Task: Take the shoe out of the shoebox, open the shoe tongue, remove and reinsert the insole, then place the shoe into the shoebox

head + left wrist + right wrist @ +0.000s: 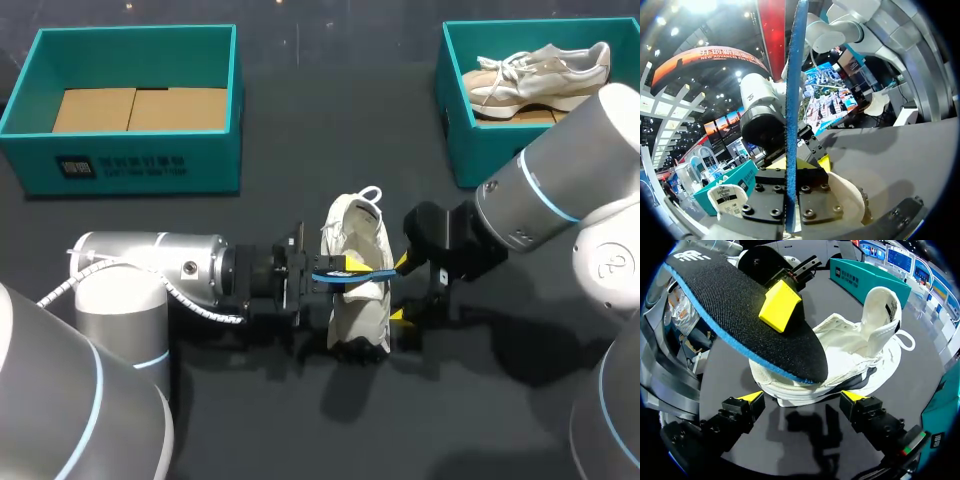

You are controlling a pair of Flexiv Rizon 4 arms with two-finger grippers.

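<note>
Down on the floor of play it's just the table [330, 140], a dark charcoal matte top filling the head view edge to edge, plain and even in tone, with soft blurred shadows [352, 392] pooling near its middle and front.

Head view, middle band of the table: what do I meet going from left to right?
Left arm → white shoe → right gripper → right arm.
</note>
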